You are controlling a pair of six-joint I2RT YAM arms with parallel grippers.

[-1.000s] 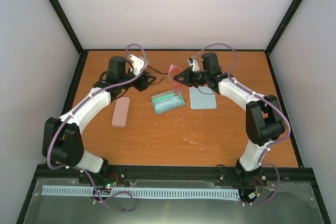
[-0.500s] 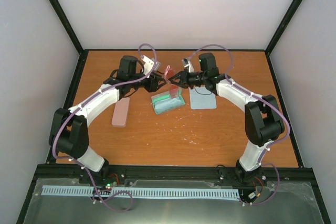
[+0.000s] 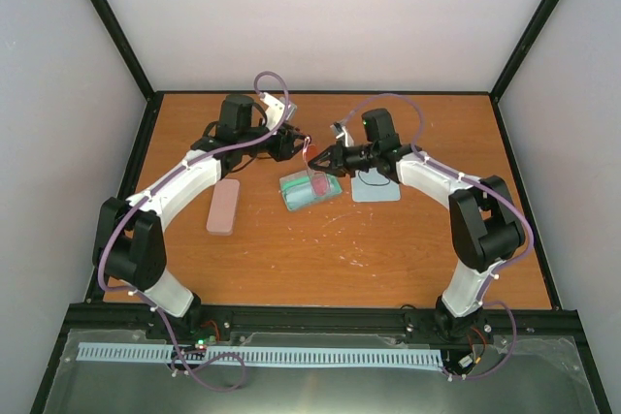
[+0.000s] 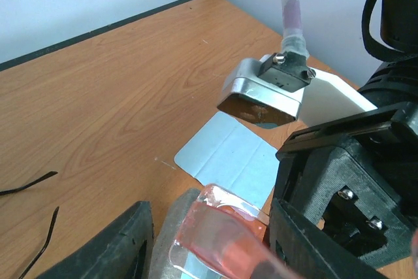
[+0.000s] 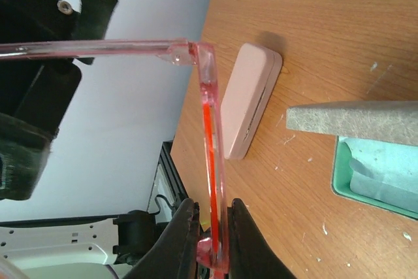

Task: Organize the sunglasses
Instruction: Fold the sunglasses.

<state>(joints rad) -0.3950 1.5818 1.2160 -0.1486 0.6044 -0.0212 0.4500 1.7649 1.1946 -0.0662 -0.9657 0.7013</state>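
pink see-through glasses (image 5: pixel 210 115) pinched by the right gripper (image 5: pixel 210 212), just over the open green case (image 3: pixel 296 193). left gripper (image 4: pixel 210 233) is spread, with the pink frame between its fingers. thin dark sunglasses (image 4: pixel 32 183) lie on the desk (image 3: pixel 388 249) nearby.

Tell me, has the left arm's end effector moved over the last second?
Yes. The left end effector has shifted right, away from the pink case and toward the open green case.
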